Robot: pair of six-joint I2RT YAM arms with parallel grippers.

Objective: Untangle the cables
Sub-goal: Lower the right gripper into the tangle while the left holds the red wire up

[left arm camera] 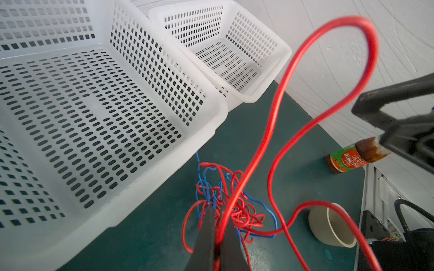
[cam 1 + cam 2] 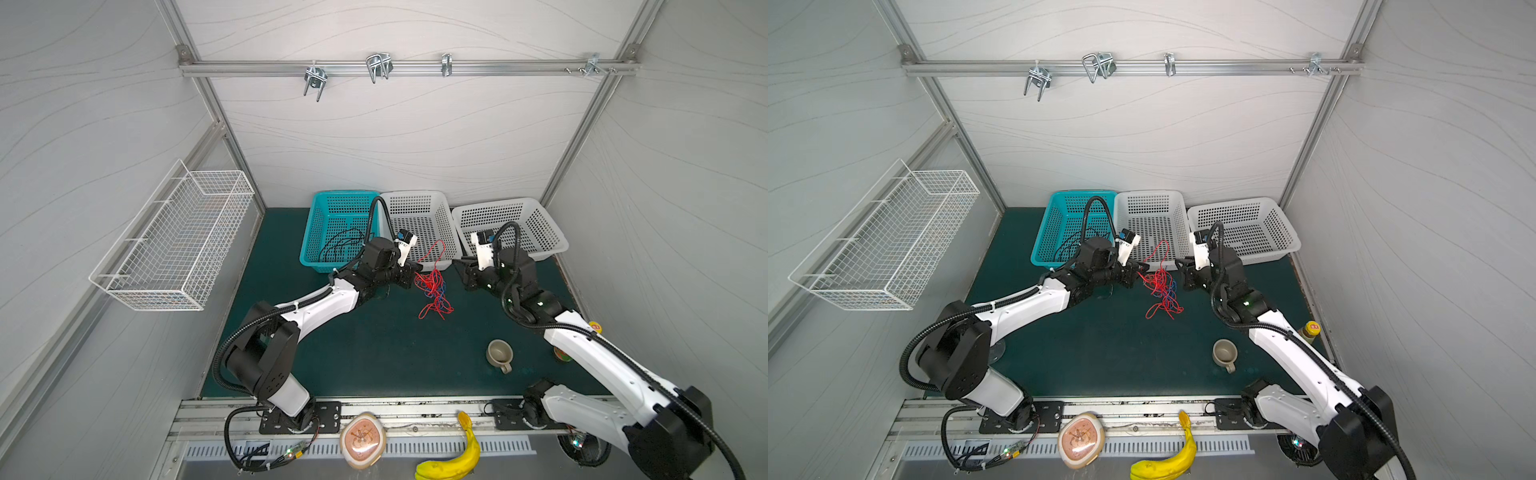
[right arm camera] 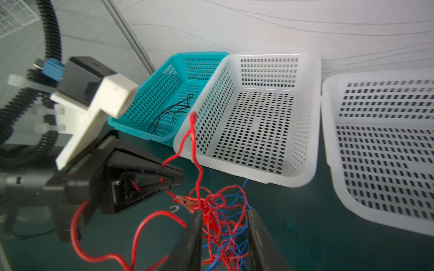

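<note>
My right gripper (image 3: 225, 213) has its fingers apart, and the cables (image 3: 206, 204), a red and blue knot, hang in the gap over the mat (image 3: 305, 223). I can't tell whether either finger touches them. The left gripper (image 3: 175, 179) faces in from the left with its jaws pinched on one red strand. That strand loops up in front of the near side of the middle basket (image 3: 270, 56). A copper clip (image 3: 185, 201) sits at the knot's left edge. On the far side, from the left: a teal basket (image 3: 164, 93) with black wires (image 3: 173, 110) lying in it, the white middle basket just beside it, then the right basket (image 3: 328, 117), also white, a little apart.
</note>
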